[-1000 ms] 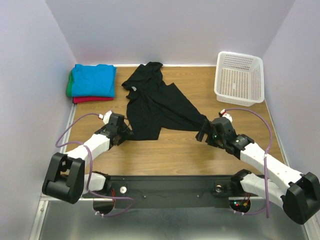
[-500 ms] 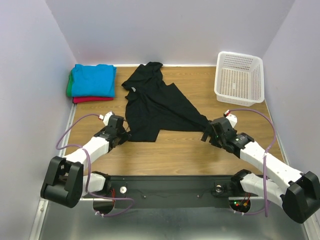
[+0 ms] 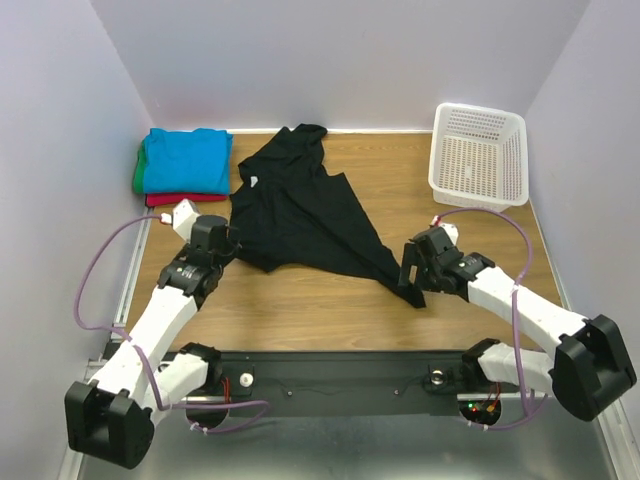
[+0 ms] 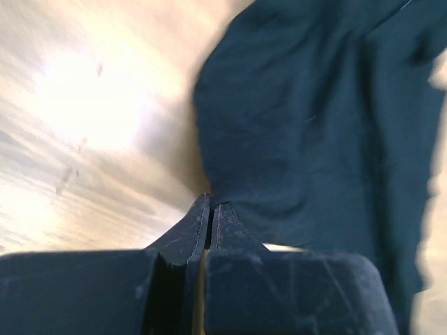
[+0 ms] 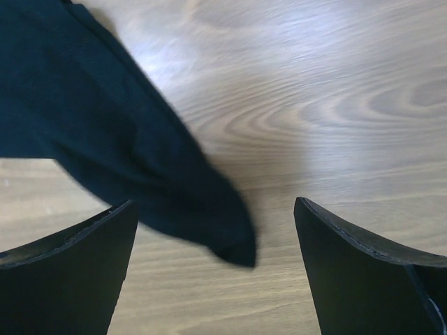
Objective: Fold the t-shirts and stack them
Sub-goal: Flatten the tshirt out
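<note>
A plain black t-shirt [image 3: 300,215] lies spread and crumpled across the middle of the wooden table. My left gripper [image 3: 226,243] is shut on its left edge, and in the left wrist view the jaws [image 4: 209,208] meet right where the cloth [image 4: 314,125] begins. My right gripper [image 3: 411,278] is open over the shirt's pointed right corner. In the right wrist view that corner [image 5: 209,223] lies flat on the wood between the spread fingers [image 5: 91,251], gripped by neither. A folded stack sits at the back left: turquoise-blue [image 3: 185,158] on top, a green edge [image 3: 138,176], red [image 3: 186,199] below.
A white lattice basket [image 3: 478,155] stands at the back right corner. Purple-grey walls close in the table on three sides. The black base rail [image 3: 330,375] runs along the near edge.
My left gripper shut on the shirt's left edge, then rose and swung back-left, dragging the cloth with it. The right gripper shifted slightly left, still open, with the shirt's corner now lying between its fingers.
</note>
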Robot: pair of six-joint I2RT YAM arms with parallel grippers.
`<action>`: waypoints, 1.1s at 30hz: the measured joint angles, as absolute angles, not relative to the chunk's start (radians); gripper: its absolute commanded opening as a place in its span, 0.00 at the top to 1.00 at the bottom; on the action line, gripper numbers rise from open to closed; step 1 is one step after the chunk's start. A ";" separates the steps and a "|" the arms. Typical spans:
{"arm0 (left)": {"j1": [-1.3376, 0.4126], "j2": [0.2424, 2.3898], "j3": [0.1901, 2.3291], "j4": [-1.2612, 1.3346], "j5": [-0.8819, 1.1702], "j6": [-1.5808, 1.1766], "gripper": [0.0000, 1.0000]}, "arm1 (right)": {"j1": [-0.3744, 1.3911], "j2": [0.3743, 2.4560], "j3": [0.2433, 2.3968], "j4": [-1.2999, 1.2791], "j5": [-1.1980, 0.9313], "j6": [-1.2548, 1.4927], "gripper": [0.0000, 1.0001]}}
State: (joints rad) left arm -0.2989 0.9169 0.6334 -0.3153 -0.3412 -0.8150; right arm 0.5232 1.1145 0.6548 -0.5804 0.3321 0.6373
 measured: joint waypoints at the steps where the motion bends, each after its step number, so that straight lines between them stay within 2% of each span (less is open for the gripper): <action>1: -0.299 0.903 0.661 -0.329 -0.353 -0.815 1.00 | 0.526 1.126 0.655 -0.575 0.311 0.620 0.02; 11: -0.297 0.880 0.720 -0.368 -0.377 -0.813 1.00 | 0.711 1.143 0.646 -0.540 0.220 0.568 0.05; 15: -0.294 0.897 0.720 -0.384 -0.379 -0.814 1.00 | 0.794 1.167 0.615 -0.535 0.230 0.593 0.10; 22: -0.293 0.897 0.720 -0.388 -0.384 -0.814 1.00 | 0.813 1.192 0.605 -0.541 0.278 0.635 0.21; 23: -0.293 0.897 0.720 -0.388 -0.384 -0.814 1.00 | 0.814 1.193 0.605 -0.541 0.286 0.638 0.27; 25: -0.293 0.899 0.720 -0.388 -0.385 -0.814 1.00 | 0.815 1.203 0.605 -0.540 0.296 0.644 0.32; 26: -0.293 0.901 0.720 -0.388 -0.385 -0.814 1.00 | 0.815 1.208 0.605 -0.540 0.299 0.644 0.46; 27: -0.293 0.904 0.720 -0.388 -0.385 -0.814 1.00 | 0.816 1.216 0.605 -0.540 0.302 0.645 0.53; 29: -0.293 0.907 0.720 -0.388 -0.386 -0.814 1.00 | 0.820 1.235 0.605 -0.540 0.310 0.649 0.56; 32: -0.293 0.909 0.720 -0.390 -0.386 -0.814 1.00 | 0.820 1.257 0.605 -0.537 0.317 0.653 0.66; 33: -0.292 0.909 0.720 -0.390 -0.387 -0.814 1.00 | 0.820 1.264 0.605 -0.536 0.323 0.655 0.86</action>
